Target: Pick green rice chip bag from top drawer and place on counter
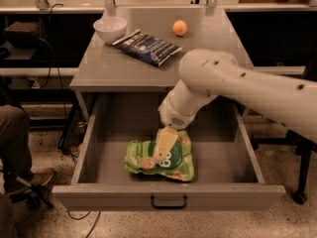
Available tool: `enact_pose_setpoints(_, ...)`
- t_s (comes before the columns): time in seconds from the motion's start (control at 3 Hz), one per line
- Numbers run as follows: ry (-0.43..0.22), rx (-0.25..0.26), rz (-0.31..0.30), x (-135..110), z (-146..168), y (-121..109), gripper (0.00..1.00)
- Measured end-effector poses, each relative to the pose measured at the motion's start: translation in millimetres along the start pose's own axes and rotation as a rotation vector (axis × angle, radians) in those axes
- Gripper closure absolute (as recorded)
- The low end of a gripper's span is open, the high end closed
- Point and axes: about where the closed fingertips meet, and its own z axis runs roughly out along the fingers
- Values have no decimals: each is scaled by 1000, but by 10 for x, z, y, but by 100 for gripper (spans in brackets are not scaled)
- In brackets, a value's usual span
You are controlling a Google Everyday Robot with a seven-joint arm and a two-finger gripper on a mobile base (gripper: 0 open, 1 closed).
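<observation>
gripper (164, 145) is noted low inside the top drawer (114, 148), pointed down over the middle of the green rice chip bag (179, 163). it is open; whether contact is made cannot be told. the bag is found flat on the drawer floor, toward the front, with its long axis laid across the drawer, left to right, slightly skewed. little more than a straight descent is judged to be needed.

bag: crinkly glossy film, puffed, likely to buckle when pinched. drawer and counter (124, 66): smooth flat grey metal. a dark blue snack bag (148, 46), white bowl (110, 29) and orange fruit (180, 28) are seen on the counter, well apart from the gripper.
</observation>
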Motion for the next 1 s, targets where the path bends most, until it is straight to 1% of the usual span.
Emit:
enact_pose_setpoints(0.33, -33, -24, 9, -14, 289, 26, 0)
enact_pose_setpoints(0.67, -59, -38, 28, 45, 512, 35, 0)
enact_pose_setpoints(1.0, -79, -48, 52, 129, 706, -18, 0)
